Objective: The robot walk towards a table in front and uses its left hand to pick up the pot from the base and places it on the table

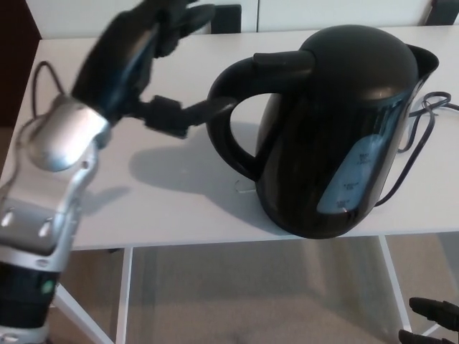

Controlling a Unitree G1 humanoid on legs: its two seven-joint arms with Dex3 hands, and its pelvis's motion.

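Note:
The pot is a glossy black electric kettle (337,129) standing upright on the white table (179,208), with its loop handle (226,136) turned to the left. Its base is not distinguishable under it. My left hand (136,61) hovers up and to the left of the handle, open, with its fingers spread and pointing away. Its thumb (176,115) reaches right and meets the upper part of the handle; nothing is held. A small part of my right hand (434,319) shows low at the bottom right, below the table's edge.
A dark power cord (423,122) loops on the table behind the kettle at the right. The table's front edge runs across the lower picture, with white legs (125,294) and floor beneath. A dark object (229,16) sits at the far edge.

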